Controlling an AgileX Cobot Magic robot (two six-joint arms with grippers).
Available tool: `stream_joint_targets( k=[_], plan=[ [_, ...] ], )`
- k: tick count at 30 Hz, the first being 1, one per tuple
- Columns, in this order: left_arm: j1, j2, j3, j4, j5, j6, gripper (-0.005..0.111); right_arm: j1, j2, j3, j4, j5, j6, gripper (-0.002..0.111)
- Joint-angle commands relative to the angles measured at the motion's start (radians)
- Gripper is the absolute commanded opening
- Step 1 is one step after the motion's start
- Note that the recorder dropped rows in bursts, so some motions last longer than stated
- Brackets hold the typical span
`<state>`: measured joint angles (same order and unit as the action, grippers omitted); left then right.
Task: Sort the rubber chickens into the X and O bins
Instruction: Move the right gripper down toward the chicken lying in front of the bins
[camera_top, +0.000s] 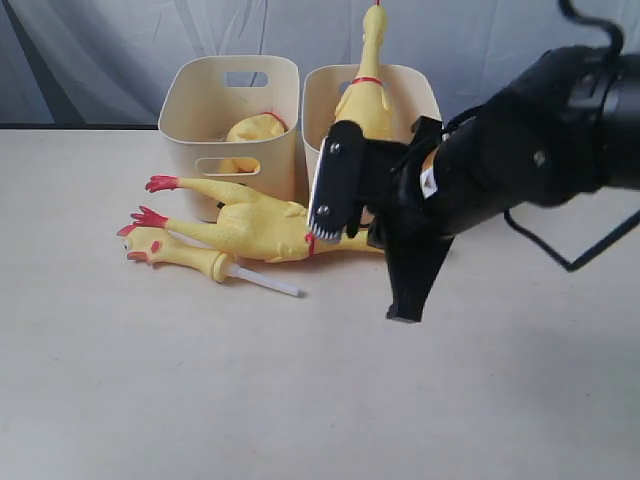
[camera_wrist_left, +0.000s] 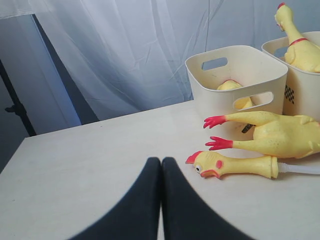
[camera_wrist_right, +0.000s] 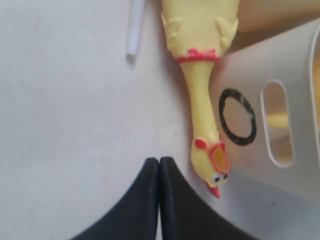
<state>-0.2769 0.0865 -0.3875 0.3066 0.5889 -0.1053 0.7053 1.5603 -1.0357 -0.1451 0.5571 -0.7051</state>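
Observation:
A whole rubber chicken lies on the table in front of two cream bins. Its head rests against the right bin, which bears a black O. The left bin has its mark hidden. A head-and-neck piece with a white tube lies nearer. Another chicken stands upright in the O bin. A yellow body lies in the left bin. My right gripper hovers shut and empty beside the lying chicken's head. My left gripper is shut and empty.
A white curtain hangs behind the table's far edge. A black cable loops beside the right arm, whose bulk hides part of the O bin. A dark stand is off the table's side.

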Motion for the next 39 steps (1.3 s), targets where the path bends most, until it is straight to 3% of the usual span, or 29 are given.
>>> stream_joint_targets(
  k=[1, 10, 18, 21, 23, 27, 29, 39],
  plan=[
    [0.005, -0.003, 0.002, -0.035, 0.0, 0.001, 0.0, 0.104, 0.028, 0.051, -0.346, -0.133, 0.313, -0.001],
    [0.005, -0.003, 0.002, -0.068, 0.008, 0.001, 0.0, 0.169, 0.191, 0.067, -1.064, -0.08, 1.002, -0.001],
    [0.005, -0.006, 0.001, -0.07, 0.01, 0.001, 0.0, 0.169, 0.372, 0.067, -1.429, 0.027, 1.343, -0.001],
    [0.005, -0.006, 0.001, -0.07, 0.01, 0.001, 0.0, 0.169, 0.411, 0.067, -1.5, 0.043, 1.434, 0.0],
    [0.005, -0.006, 0.001, -0.07, 0.01, 0.001, 0.0, 0.169, 0.429, 0.067, -1.531, 0.058, 1.481, 0.007],
    [0.005, -0.006, 0.001, -0.07, 0.01, 0.001, 0.0, 0.169, 0.45, 0.065, -1.562, 0.073, 1.53, 0.04],
    [0.005, -0.006, 0.001, -0.07, 0.01, 0.001, 0.0, 0.169, 0.459, 0.063, -1.568, 0.066, 1.533, 0.051],
    [0.005, -0.006, 0.001, -0.074, 0.01, 0.001, 0.0, 0.167, 0.485, 0.063, -1.599, 0.07, 1.594, 0.053]
  ],
)
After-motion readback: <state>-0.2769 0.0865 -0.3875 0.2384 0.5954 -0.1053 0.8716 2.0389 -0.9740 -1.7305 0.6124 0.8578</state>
